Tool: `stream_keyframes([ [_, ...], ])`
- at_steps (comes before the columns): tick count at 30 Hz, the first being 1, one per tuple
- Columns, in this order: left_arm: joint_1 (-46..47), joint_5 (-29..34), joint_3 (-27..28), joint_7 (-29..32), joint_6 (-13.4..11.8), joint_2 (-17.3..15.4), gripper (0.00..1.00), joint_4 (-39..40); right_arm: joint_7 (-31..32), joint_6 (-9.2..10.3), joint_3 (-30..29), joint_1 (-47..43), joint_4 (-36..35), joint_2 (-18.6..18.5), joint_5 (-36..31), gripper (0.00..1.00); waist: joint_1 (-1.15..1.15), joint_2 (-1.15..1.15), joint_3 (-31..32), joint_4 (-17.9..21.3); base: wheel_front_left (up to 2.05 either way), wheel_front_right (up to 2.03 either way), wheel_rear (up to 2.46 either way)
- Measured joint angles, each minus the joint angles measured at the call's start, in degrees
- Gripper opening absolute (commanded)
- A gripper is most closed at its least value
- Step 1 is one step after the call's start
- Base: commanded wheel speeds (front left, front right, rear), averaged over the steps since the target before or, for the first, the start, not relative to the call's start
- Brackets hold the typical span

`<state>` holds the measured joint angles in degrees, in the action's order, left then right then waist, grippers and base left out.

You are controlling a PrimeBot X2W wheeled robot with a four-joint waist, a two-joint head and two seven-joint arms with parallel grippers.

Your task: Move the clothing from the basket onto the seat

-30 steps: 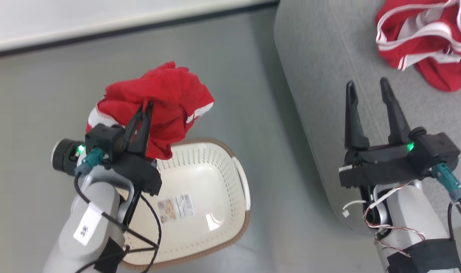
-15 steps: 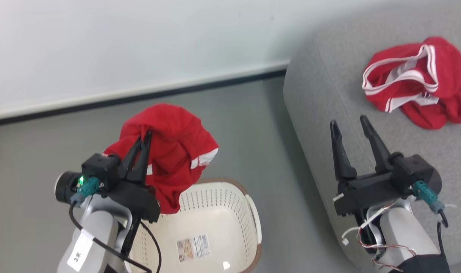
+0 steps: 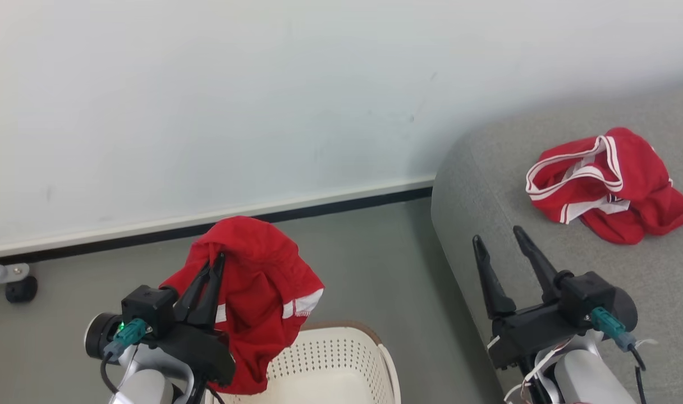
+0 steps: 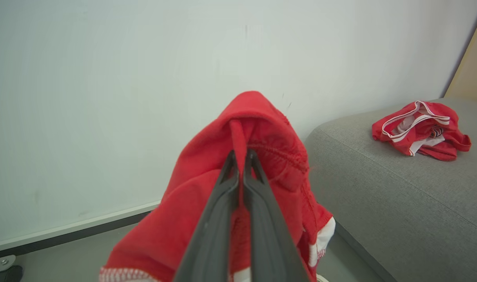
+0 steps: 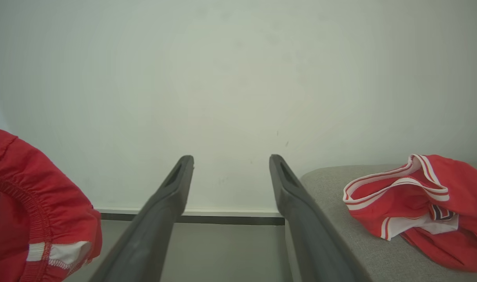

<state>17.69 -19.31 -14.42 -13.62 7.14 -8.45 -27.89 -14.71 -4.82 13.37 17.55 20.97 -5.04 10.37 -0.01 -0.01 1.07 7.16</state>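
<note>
Light's coming across soft and even, with no harsh glare anywhere. The wall (image 3: 262, 84) is washing out pale toward the upper left of the head view. A soft shadow is lying along the seat (image 3: 487, 185) edge, right of centre. The fingers (image 4: 211, 235) are looking slightly blurry at the bottom of the left wrist view.

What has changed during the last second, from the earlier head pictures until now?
The head camera has swung upward, so more wall shows and the basket and seat sit lower in view. Nothing was grasped or released. The left gripper stays shut on one red garment, the right gripper stays open, the other garment still lies on the seat.
</note>
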Motion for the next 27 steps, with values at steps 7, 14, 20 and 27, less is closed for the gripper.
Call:
stream_keyframes([
  [7,-0.58,-0.46,-0.83,1.94,0.0,0.16,0.0,5.19,0.0,-1.33,4.35,-0.39,1.02,0.21,-0.31,1.0,0.01,0.0,3.19,-0.83,0.0,0.0,0.0],
  [14,-0.36,-0.45,-2.43,3.53,0.0,1.23,0.0,9.64,0.0,-2.25,9.35,3.51,4.75,0.34,0.24,1.0,0.01,0.01,3.2,-0.92,0.0,0.0,0.0],
  [20,0.21,-0.35,-3.92,5.34,0.0,1.66,0.0,13.18,0.01,-2.26,16.49,6.16,8.67,-0.01,3.61,1.0,0.01,0.01,2.84,-1.23,0.0,0.0,0.0],
  [27,0.92,-0.29,-5.82,7.06,0.0,2.2,0.0,16.93,0.01,-2.26,26.93,9.15,11.33,-1.35,9.58,1.0,0.01,0.02,2.42,-2.01,0.0,0.0,0.0],
])
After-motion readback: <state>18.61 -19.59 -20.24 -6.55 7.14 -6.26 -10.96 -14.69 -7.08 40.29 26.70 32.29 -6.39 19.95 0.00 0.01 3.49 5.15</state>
